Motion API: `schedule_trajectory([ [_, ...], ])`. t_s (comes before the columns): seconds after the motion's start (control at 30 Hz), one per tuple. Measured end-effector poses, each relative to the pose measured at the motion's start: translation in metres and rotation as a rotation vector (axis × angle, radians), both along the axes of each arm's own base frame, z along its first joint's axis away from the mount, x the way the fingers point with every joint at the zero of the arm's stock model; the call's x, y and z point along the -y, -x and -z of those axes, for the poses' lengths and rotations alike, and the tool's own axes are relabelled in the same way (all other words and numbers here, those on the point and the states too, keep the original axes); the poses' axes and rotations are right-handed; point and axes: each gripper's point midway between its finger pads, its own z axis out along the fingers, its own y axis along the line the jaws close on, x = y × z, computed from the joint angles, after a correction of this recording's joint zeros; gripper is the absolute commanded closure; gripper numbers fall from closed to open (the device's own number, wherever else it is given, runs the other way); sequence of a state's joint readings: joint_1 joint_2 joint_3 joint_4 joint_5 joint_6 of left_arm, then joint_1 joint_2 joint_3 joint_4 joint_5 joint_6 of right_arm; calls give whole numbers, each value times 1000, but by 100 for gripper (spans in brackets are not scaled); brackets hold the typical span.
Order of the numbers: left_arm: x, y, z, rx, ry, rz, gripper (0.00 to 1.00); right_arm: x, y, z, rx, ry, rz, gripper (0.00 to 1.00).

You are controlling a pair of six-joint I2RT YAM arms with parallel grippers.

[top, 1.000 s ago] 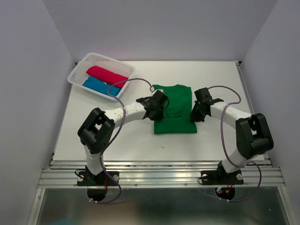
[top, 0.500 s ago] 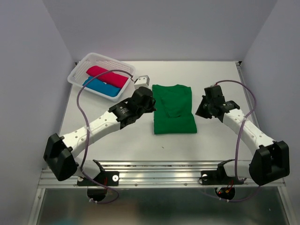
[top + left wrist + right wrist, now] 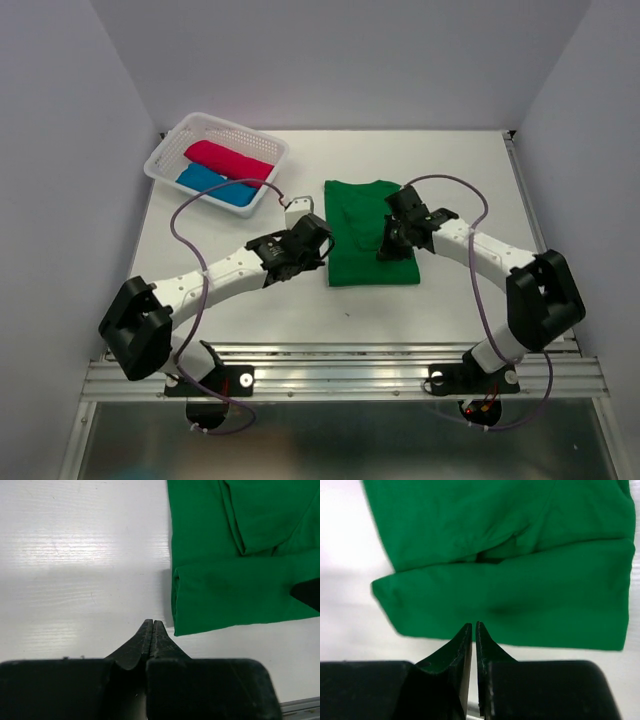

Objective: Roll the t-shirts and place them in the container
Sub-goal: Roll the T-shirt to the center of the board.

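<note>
Pointing down at the white counter (image 3: 450, 300), the left end effector (image 3: 151, 625) has its two fingers pressed together and grips nothing. Its tip stands over bare surface, just beside the near left corner of the bright green short-sleeved cotton t-shirt (image 3: 358, 215). The right end effector (image 3: 472, 626) also holds nothing, with only a thin slit between its fingers. It hangs over the near band of the same cloth, but I cannot tell if it touches.

Half a second ago both end effectors were close beside the garment; now both are at its near end. The shirt itself has not moved between these moments. I judge that the arms are taking new positions to start or continue the roll from the near hem.

The green t-shirt lies flat in the middle of the counter, folded into a narrow rectangle with sleeves turned inward and the collar at the far end. Its near edge is doubled over into a flat band.

A crimson-pink rolled t-shirt (image 3: 228, 160) and a blue rolled t-shirt (image 3: 212, 183) lie side by side in the white perforated plastic basket (image 3: 240, 127) at the far left.
</note>
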State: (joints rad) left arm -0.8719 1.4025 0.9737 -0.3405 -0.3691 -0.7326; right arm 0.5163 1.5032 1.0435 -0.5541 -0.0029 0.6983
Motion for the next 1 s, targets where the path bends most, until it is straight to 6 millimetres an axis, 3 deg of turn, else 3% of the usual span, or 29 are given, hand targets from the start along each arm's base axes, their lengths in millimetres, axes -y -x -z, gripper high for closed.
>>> schedule_trajectory([
  [0.17,4,6,-12,-5,77,-9,82,2,-8,49,-84,75,31,88],
  [0.2,4,9,-11,-15,90,-7,70,3,-8,57,-109,94,33,87],
  [0.3,4,18,-3,-49,108,-1,69,2,-12,59,-121,109,32,83],
  [0.43,2,25,8,-84,108,5,69,-1,-37,8,5,92,55,74],
  [0.5,3,27,9,-91,115,7,68,3,-47,-30,110,76,80,65],
  [0.57,8,27,9,-95,142,10,68,10,-47,-55,177,65,103,62],
  [0.67,16,31,13,-113,187,23,66,29,-35,-73,228,53,135,56],
  [0.73,19,36,18,-134,206,32,61,46,-21,-62,208,57,157,53],
  [0.9,29,41,26,-159,274,48,53,90,27,-9,50,66,221,49],
  [1.0,31,44,34,-183,315,42,46,104,49,8,-23,16,254,49],
])
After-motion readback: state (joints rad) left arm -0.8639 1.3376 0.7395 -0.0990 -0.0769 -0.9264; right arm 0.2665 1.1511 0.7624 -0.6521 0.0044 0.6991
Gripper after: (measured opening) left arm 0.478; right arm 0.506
